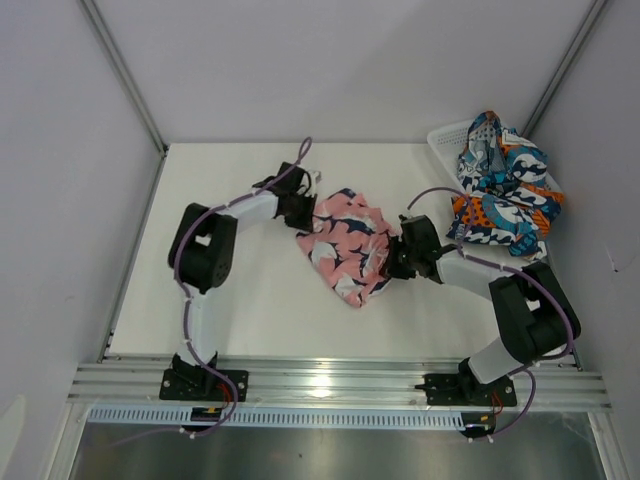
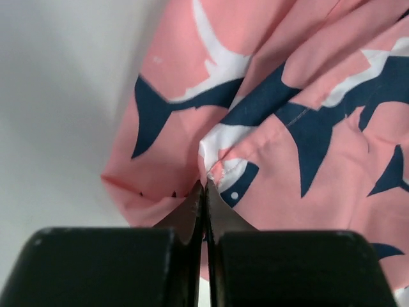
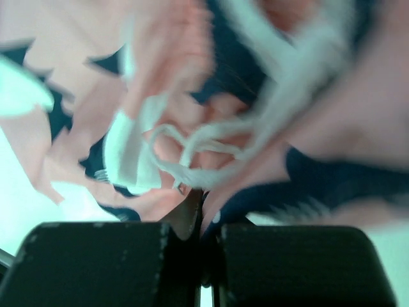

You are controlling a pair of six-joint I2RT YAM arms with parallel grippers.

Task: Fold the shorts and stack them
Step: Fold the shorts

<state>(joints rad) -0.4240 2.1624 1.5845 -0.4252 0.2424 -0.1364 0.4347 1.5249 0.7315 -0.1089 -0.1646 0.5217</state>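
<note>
The pink shorts (image 1: 346, 245) with navy-and-white shapes lie crumpled in the middle of the white table. My left gripper (image 1: 305, 212) is at their far left edge, shut on a pinch of pink fabric (image 2: 211, 173). My right gripper (image 1: 392, 258) is at their right edge, shut on the pink fabric near the white drawstring (image 3: 211, 137). The blue, teal, orange and white shorts (image 1: 503, 185) lie bunched in the basket at the far right.
A white mesh basket (image 1: 445, 137) stands at the back right corner of the table (image 1: 220, 300). Grey walls and slanted metal posts enclose the table. An aluminium rail (image 1: 330, 385) runs along the near edge.
</note>
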